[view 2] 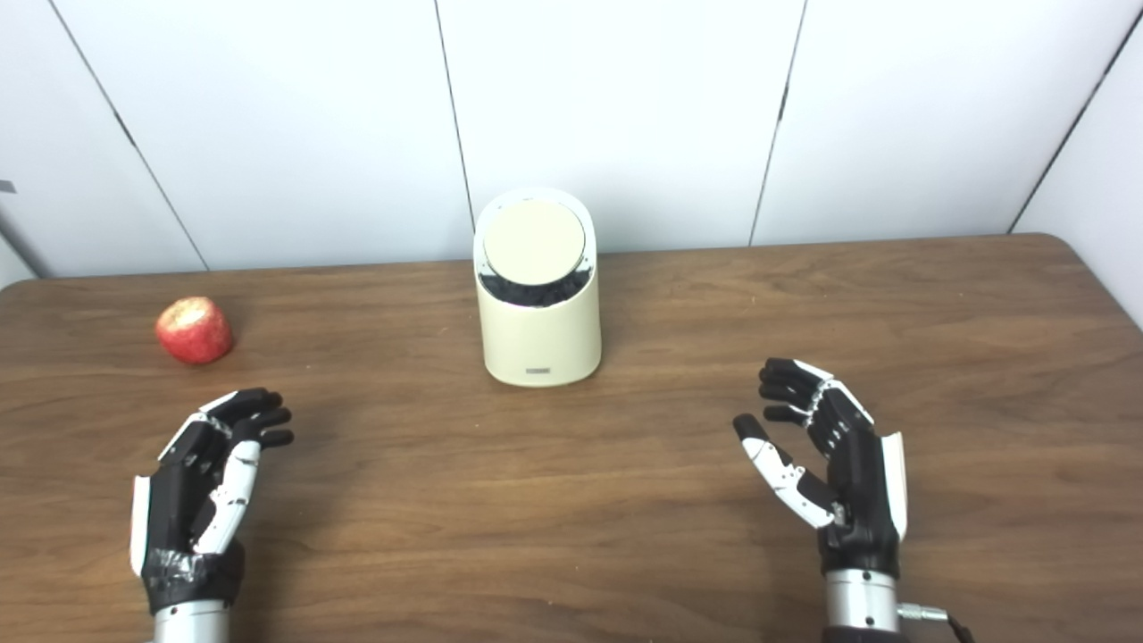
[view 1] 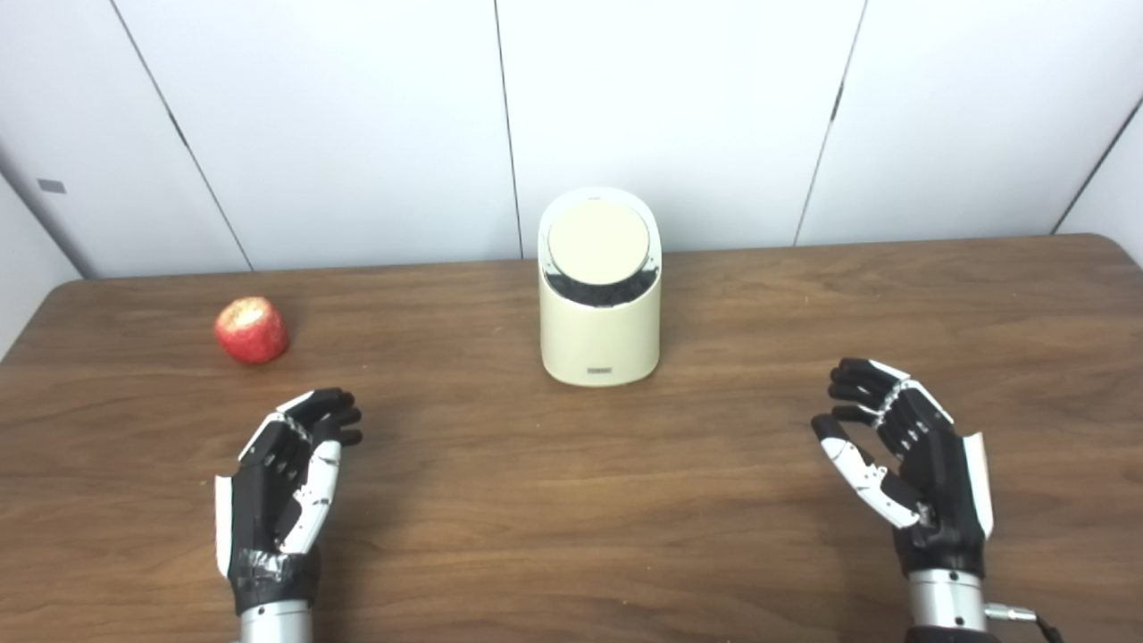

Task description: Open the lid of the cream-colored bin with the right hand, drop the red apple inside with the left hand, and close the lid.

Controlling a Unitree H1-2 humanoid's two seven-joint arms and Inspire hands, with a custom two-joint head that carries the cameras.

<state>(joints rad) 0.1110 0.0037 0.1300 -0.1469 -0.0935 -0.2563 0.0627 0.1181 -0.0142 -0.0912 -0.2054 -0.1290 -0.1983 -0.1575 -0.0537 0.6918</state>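
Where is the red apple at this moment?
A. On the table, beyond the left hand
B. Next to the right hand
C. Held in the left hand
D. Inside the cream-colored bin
A. The red apple lies on the wooden table, a little beyond the open left hand, which holds nothing; the cream-colored bin stands apart in the middle, and the right hand is far on the other side.

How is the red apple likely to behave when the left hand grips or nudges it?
The red apple looks round and rests free on the wooden table, so a nudge would probably roll it. It appears firm, so likely no squashing. Its smooth skin may slip between the fingers.
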